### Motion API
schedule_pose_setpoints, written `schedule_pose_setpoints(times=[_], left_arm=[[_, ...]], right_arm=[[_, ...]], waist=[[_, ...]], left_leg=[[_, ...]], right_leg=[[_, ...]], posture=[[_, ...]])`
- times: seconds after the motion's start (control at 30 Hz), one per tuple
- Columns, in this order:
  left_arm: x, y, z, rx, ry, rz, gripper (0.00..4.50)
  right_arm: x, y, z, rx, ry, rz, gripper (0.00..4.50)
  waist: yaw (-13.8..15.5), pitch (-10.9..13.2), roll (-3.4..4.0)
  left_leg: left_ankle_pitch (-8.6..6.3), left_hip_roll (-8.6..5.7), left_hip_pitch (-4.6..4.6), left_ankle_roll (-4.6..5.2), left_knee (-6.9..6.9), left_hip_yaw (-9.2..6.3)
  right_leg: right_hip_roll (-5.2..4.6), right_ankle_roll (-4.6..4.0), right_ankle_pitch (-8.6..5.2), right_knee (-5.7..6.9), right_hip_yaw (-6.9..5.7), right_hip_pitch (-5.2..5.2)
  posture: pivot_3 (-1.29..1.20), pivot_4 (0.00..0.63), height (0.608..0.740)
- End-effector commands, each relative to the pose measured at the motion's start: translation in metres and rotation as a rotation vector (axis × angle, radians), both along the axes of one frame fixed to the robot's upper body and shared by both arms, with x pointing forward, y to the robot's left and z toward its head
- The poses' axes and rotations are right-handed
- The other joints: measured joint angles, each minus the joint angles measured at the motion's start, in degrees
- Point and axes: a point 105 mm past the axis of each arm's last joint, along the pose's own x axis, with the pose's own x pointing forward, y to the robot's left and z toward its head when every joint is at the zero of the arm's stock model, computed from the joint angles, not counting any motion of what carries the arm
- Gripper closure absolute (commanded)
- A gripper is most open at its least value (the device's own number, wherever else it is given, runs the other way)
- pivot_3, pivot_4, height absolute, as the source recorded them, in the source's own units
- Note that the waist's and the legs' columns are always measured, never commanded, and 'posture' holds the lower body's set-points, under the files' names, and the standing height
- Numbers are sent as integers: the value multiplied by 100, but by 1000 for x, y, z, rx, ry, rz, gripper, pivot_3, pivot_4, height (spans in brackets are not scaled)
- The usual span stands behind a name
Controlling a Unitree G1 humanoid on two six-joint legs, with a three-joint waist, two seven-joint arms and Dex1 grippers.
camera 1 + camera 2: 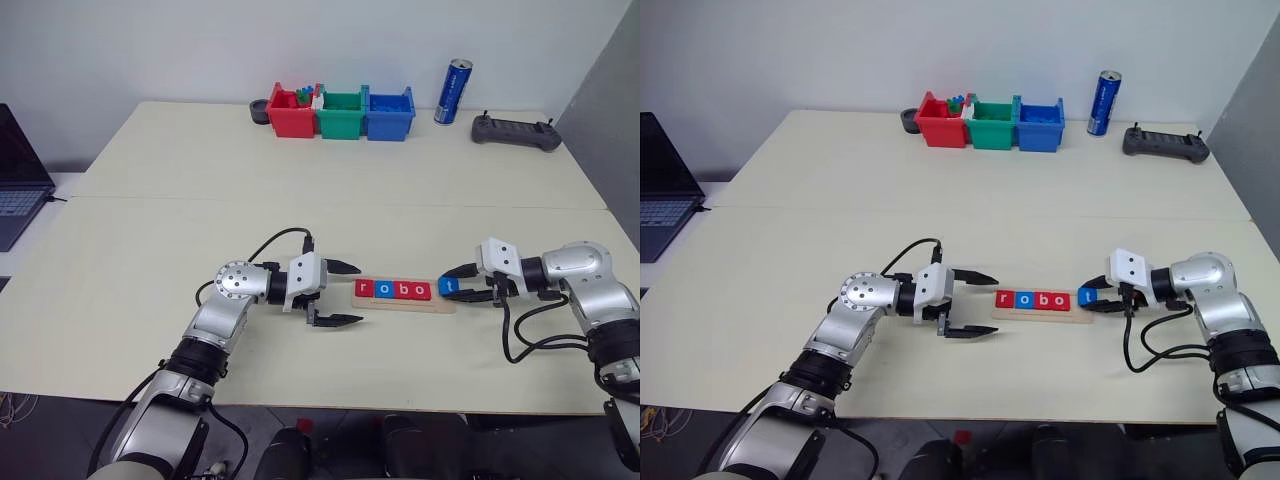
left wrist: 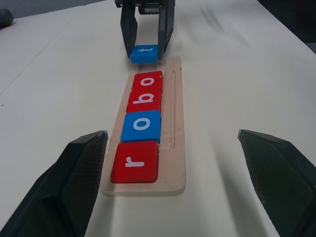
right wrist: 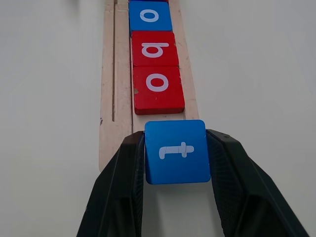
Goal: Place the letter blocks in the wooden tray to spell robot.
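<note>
The wooden tray (image 1: 403, 302) lies near the table's front edge and holds a row of letter blocks: a red r (image 2: 135, 161), a blue o (image 2: 141, 125), a red b (image 2: 145, 98) and a red o (image 2: 148, 81). At the tray's right end my right gripper (image 1: 463, 284) is shut on the blue t block (image 3: 176, 151), which sits just off the last red o (image 3: 157, 84). Just left of the tray my left gripper (image 1: 342, 293) stands open, its fingers apart on either side of the tray's left end and touching nothing.
Red (image 1: 291, 113), green (image 1: 341, 114) and blue (image 1: 389, 113) plastic bins stand in a row at the table's far edge. A blue can (image 1: 453, 91) and a dark handheld controller (image 1: 515, 131) lie to their right. A laptop (image 1: 20, 175) sits at the far left.
</note>
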Motion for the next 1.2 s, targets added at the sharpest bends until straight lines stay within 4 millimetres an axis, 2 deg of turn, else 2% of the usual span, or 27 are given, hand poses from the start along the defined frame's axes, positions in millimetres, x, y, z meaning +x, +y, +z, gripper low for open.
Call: schedule_pose_setpoints(times=[0.03,0.3,0.47,0.53,0.6,0.73,1.0,1.1,1.2], left_arm=[[0,1,10,-20,-36,-1,0],[0,1,9,-16,-35,-3,0],[1,1,9,-16,-34,-3,0],[1,0,9,-16,-35,-4,0],[1,0,10,-17,-35,-5,0],[1,-1,10,-19,-35,-6,0],[1,-2,9,-18,-33,-13,0],[1,-4,9,-19,-33,-19,0],[2,-5,10,-19,-37,-23,0]], right_arm=[[1,4,10,-1,-29,37,3035],[0,3,8,-4,-10,30,3035],[1,6,12,23,6,24,1314],[1,7,15,31,2,22,494],[2,7,20,42,-4,13,50],[4,3,33,70,-26,-27,50],[7,-20,48,93,-69,-145,50],[10,-25,44,89,-75,-176,609],[12,-28,36,63,-89,-187,1663]], waist=[[0,0,0],[0,0,0],[0,0,0],[-1,0,0],[-1,0,0],[0,0,0],[3,0,0],[-9,0,0],[-5,0,0]], left_leg=[[0,0,0,0,0,0],[0,0,0,0,0,0],[0,0,0,0,0,0],[0,0,0,0,0,0],[0,0,0,0,1,0],[0,0,0,0,0,-1],[0,-1,-1,0,0,0],[0,0,0,0,0,2],[0,-1,0,0,0,2]], right_leg=[[0,0,0,0,0,0],[0,0,0,1,0,0],[0,0,0,1,0,0],[0,0,0,1,0,0],[0,0,0,1,0,0],[0,0,0,1,0,0],[-1,0,0,0,0,0],[0,0,0,2,1,-1],[0,0,0,3,1,-1]], posture=[[0,150,740],[0,150,740],[0,150,740],[0,150,740],[0,150,740],[0,150,740],[0,150,740],[0,150,740],[0,150,740]])
